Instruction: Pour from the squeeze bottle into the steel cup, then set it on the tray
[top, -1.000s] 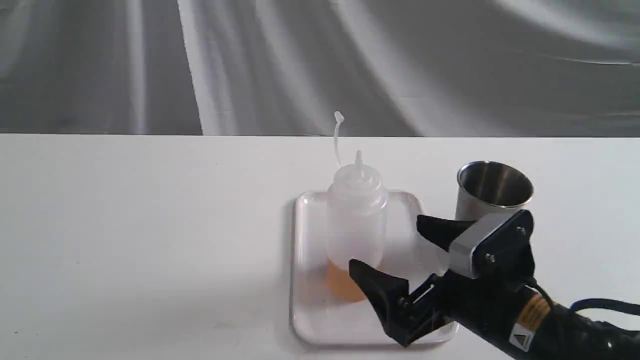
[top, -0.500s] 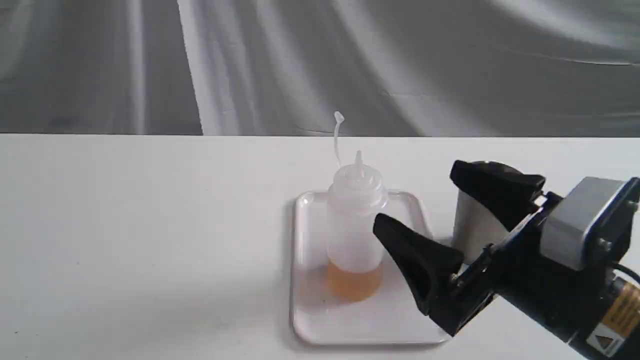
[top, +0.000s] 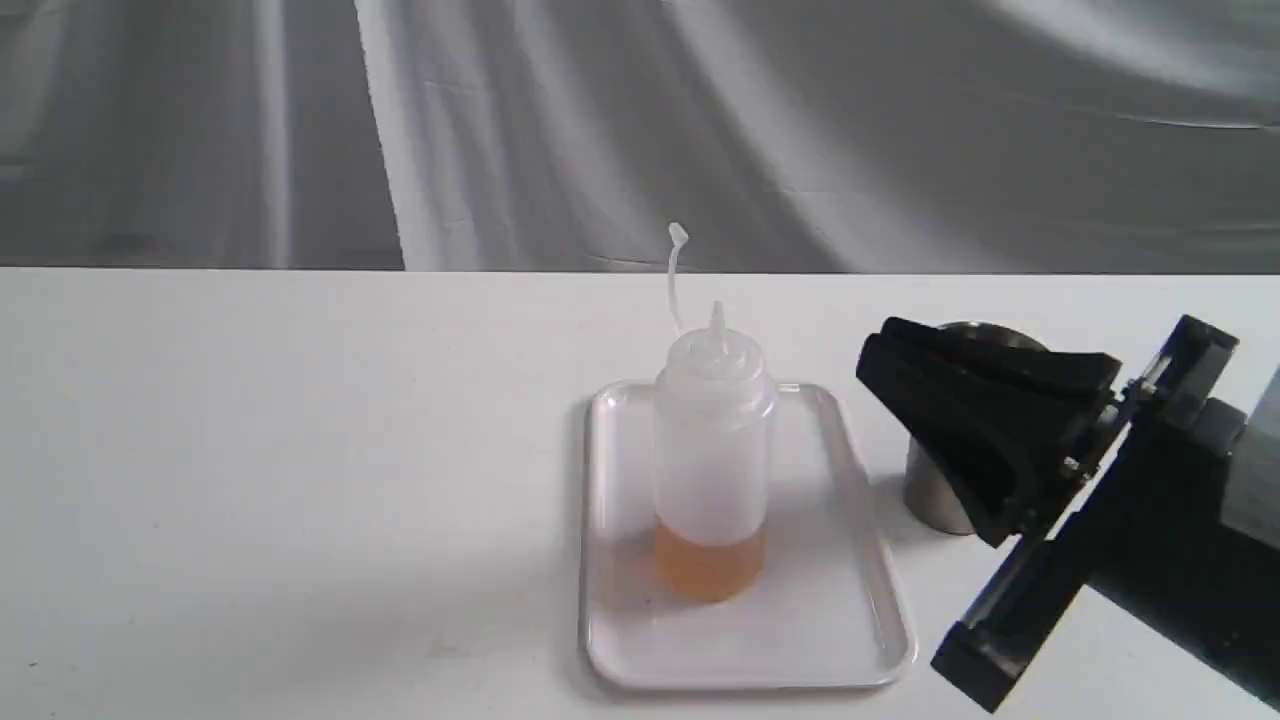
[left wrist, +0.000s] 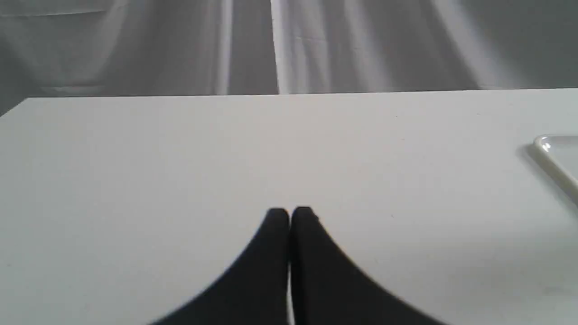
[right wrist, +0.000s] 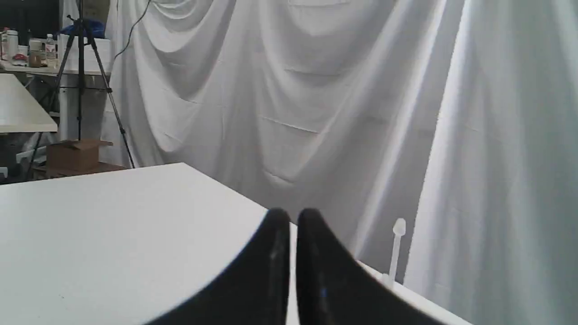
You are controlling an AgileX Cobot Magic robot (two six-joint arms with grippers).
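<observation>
The squeeze bottle [top: 712,450] stands upright on the tray [top: 840,620], a little amber liquid at its base and its cap strap [top: 674,270] sticking up. Nothing holds it. To the right of the tray, the steel cup [top: 932,495] is mostly hidden behind my right gripper [top: 878,345], which is raised, empty and shut, apart from the bottle. The right wrist view shows that gripper [right wrist: 292,214] with its fingers together, and the cap strap [right wrist: 397,243] beyond. My left gripper [left wrist: 289,212] is shut and empty over bare table, with a tray corner [left wrist: 555,153] at the edge of its view.
A white table [top: 300,480] carries everything, with a draped grey-white curtain [top: 600,130] behind it. The right wrist view shows a tripod [right wrist: 83,67], a cardboard box [right wrist: 74,153] and another table [right wrist: 20,110] off to the side.
My right gripper was open around the bottle's lower part. It pulled back to the right, rose and shut in front of the cup. The bottle stayed on the tray.
</observation>
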